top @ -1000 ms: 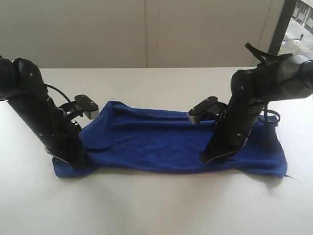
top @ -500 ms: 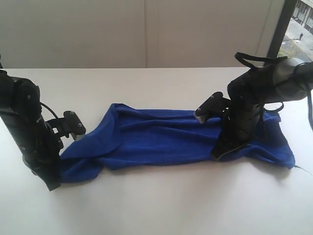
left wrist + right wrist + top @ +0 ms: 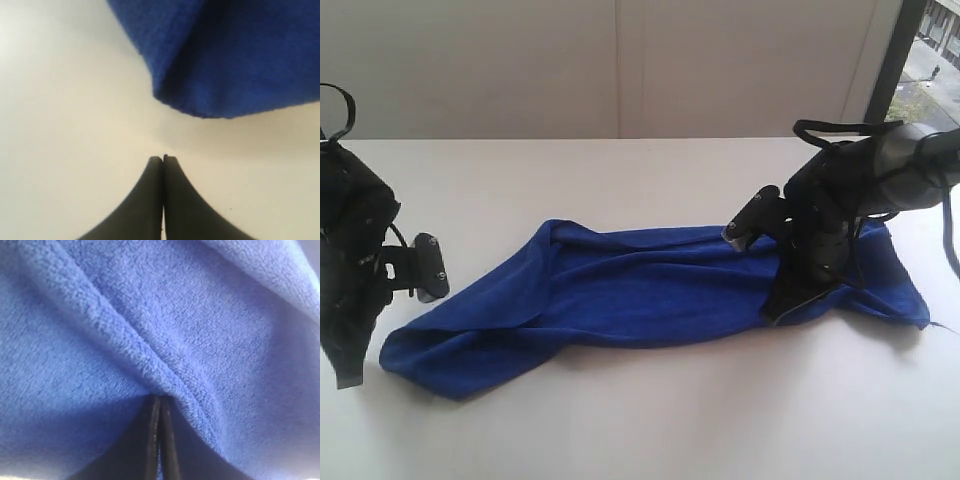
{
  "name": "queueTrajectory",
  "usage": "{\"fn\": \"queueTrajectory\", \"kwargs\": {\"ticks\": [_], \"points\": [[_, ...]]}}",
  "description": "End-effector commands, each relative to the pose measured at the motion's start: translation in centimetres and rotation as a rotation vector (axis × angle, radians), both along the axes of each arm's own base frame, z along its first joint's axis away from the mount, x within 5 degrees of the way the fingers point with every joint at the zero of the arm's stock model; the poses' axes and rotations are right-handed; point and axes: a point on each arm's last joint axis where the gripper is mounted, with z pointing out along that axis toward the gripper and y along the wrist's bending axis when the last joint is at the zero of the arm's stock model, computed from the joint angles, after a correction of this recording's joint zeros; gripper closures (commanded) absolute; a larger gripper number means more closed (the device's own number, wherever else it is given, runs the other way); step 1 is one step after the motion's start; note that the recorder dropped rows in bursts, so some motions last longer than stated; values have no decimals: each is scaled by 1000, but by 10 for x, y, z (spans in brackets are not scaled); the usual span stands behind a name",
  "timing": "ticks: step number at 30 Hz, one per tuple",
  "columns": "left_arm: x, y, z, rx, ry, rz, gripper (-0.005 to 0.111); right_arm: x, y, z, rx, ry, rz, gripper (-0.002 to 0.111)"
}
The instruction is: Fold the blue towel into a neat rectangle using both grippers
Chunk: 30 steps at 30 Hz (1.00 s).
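The blue towel [image 3: 640,290] lies stretched out long across the white table [image 3: 620,420], with a loose fold along its left part. My right gripper [image 3: 778,315] stands on the towel's right part, shut. In the right wrist view its tips [image 3: 160,399] press into a raised fold of the towel [image 3: 125,315], with nothing clearly between the fingers. My left gripper [image 3: 345,378] is at the far left, off the cloth. In the left wrist view it [image 3: 163,157] is shut and empty over bare table, a short gap from the towel's corner [image 3: 235,50].
A thin loose thread [image 3: 945,328] trails from the towel's right corner. A pale wall [image 3: 620,70] rises behind the table's far edge. A window [image 3: 930,50] with a dark frame is at the top right. Bare table lies in front of the towel.
My left gripper slid left and came off the towel, whose left end has been drawn out leftward. My right gripper shifted right, and the towel's right end went with it.
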Motion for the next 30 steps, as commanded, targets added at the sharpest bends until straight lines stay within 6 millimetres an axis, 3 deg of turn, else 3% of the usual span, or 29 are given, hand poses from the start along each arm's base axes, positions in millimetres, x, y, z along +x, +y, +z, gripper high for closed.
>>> {"fn": "queueTrajectory", "kwargs": {"ticks": [1,6,11,14,22,26,28,30], "points": [[-2,0,22,-55,-111,77,107,-1,-3,-7,0,12,-9,108],[-14,-26,57,-430,-141,173,107,-1,-3,-7,2,7,-9,108],[-37,-53,74,-728,57,22,107,-1,-3,-5,16,-7,-47,108],[-38,-54,75,-737,76,23,107,1,-1,11,56,-77,-73,108],[-27,-56,74,-775,-33,84,107,-10,24,90,192,-313,-20,108],[-15,-65,62,-861,-57,170,107,-22,55,97,262,-282,90,108],[-12,-66,55,-846,-54,100,105,-26,69,94,298,-257,112,108],[-11,-67,49,-833,-38,37,95,-29,80,90,315,-236,133,108]]}}
